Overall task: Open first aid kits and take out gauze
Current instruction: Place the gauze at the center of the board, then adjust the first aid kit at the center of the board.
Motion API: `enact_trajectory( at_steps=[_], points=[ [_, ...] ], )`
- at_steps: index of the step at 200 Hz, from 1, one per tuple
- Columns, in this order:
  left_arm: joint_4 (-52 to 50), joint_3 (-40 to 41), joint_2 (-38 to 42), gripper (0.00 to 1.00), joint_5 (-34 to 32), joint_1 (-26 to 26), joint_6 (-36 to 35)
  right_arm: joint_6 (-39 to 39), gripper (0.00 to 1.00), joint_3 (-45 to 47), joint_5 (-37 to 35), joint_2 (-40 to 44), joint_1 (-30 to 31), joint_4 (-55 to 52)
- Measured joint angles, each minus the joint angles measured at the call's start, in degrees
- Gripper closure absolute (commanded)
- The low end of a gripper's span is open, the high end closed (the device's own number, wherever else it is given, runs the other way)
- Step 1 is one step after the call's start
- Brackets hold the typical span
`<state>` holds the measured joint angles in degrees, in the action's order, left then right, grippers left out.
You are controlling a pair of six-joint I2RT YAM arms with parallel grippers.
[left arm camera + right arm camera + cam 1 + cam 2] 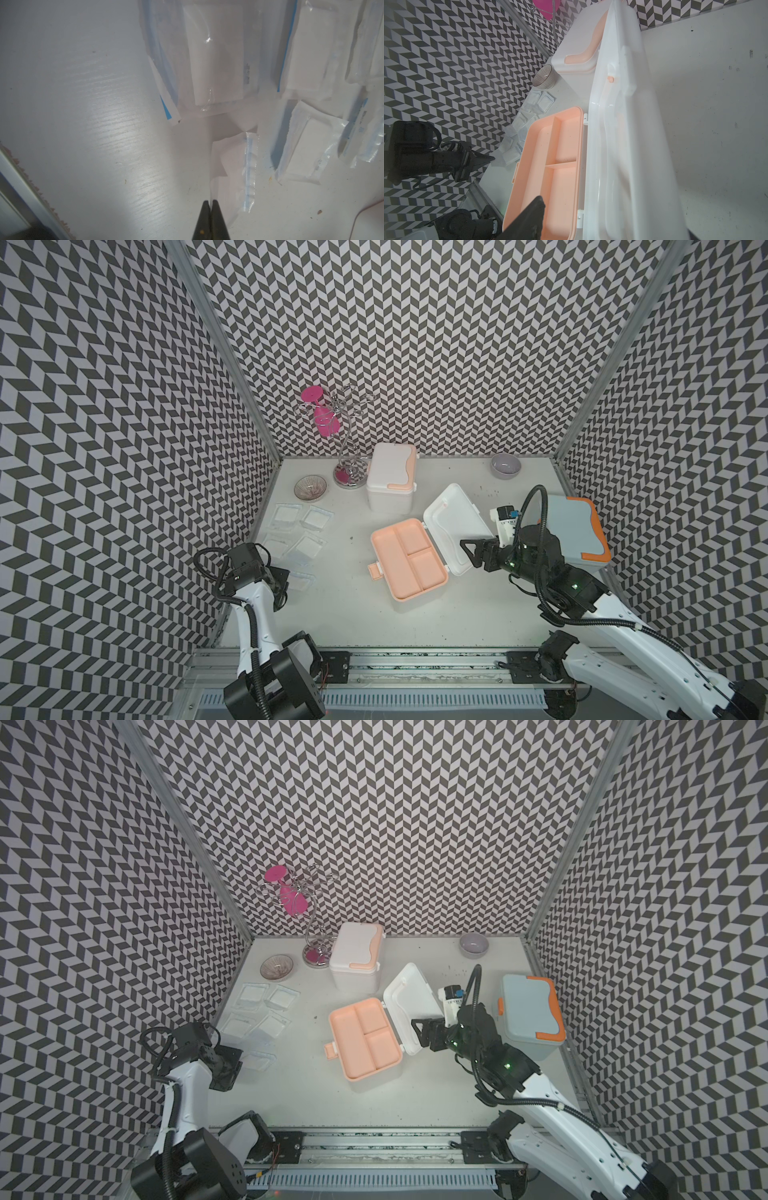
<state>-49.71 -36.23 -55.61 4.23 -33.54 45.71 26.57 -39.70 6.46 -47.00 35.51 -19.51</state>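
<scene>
One white first aid kit (pixel 409 560) lies open at the centre, and its peach divided tray (pixel 556 145) holds nothing. My right gripper (pixel 467 549) is open around its raised white lid (pixel 616 124), one finger over the tray and the other behind the lid. A second white kit (pixel 390 481) stands closed at the back. The pale blue kit (pixel 577 531) sits closed on the right. Several gauze packets (pixel 286 516) lie on the table's left side. My left gripper (pixel 211 201) is shut on the wrapper edge of one gauze packet (pixel 230 166) by the others.
A ribbed glass bowl (pixel 310 488) and a wire stand holding a pink glass (pixel 328 420) are at the back left. A grey bowl (pixel 505 465) sits at the back right. Patterned walls close three sides. A metal rail (pixel 415 664) runs along the front.
</scene>
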Motion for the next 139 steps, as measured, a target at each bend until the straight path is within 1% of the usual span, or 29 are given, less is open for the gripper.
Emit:
enact_trajectory(
  at_steps=[18,34,41,60,76,89,102,113,129,139],
  points=[
    [-0.7,-0.2,0.3,0.76,0.0,-0.3,-0.7,0.0,0.25,0.0,0.0,0.0,0.0,0.2],
    [-1.5,-0.6,0.8,0.73,0.0,-0.9,-1.0,0.0,0.25,0.0,0.0,0.0,0.0,0.2],
    [-1.9,-1.0,1.0,0.70,0.0,-1.1,-1.1,0.0,0.25,0.0,0.0,0.0,0.0,0.2],
    [-3.0,-2.4,1.9,0.68,0.5,-1.4,-1.7,0.0,0.25,0.1,0.0,0.0,0.0,0.2],
    [-3.9,-4.2,2.3,0.63,1.6,-1.4,-2.3,0.0,0.25,0.1,0.0,0.1,0.0,0.2],
    [-3.9,-5.6,2.6,0.53,3.1,-0.5,-2.6,0.0,0.25,0.1,0.0,0.2,0.0,0.2],
    [-3.8,-6.8,3.3,0.44,4.2,1.6,-2.7,-0.1,0.25,0.1,0.0,0.3,0.0,0.2],
    [-3.8,-7.9,4.1,0.36,5.1,4.6,-3.0,-0.1,0.25,0.1,0.0,0.3,0.0,0.2],
    [-3.3,-10.0,5.7,0.32,5.5,10.4,-2.0,0.0,0.24,0.1,0.0,0.5,0.0,0.2],
    [-2.7,-11.6,7.3,0.32,5.4,15.7,-1.2,0.0,0.23,0.1,0.0,0.6,0.0,0.3]
  ],
)
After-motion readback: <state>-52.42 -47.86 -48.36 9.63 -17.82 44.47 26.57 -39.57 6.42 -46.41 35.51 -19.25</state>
